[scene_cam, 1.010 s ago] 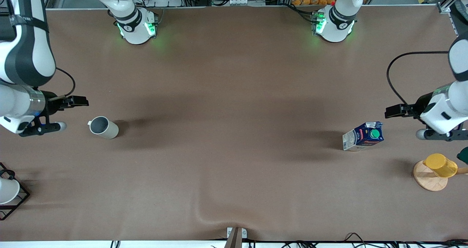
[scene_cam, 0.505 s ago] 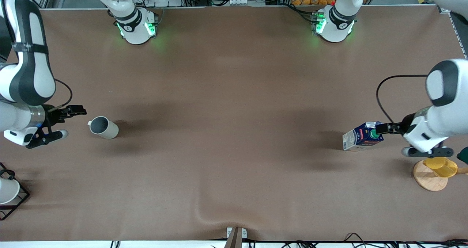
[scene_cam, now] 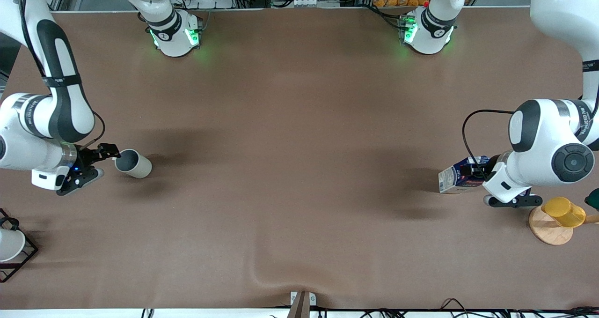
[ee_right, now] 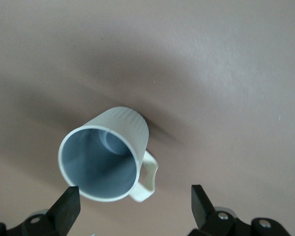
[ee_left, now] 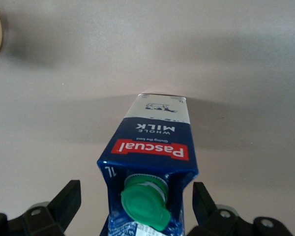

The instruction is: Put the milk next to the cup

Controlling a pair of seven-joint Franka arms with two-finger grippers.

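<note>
**Both grippers brought down at their objects, nothing gripped yet**

While the milk (scene_cam: 456, 178) stands upright on the table (scene_cam: 299, 144) toward the left arm's end, its gabled top is straddled by the left gripper (ee_left: 133, 204), whose fingers are spread with a gap on each side of the carton; a grasp seems to be in preparation. Toward the right arm's end, the cup (scene_cam: 133, 163) is approached by the right gripper (ee_right: 132, 206), fingers likewise parted, nothing held. A yellow cup (scene_cam: 563, 211) on a wooden mug stand sits just beside the left gripper, nearer the front camera, so clearance there is judged tight. Between milk and cup a wide stretch of bare table is offered for the carry.
</note>
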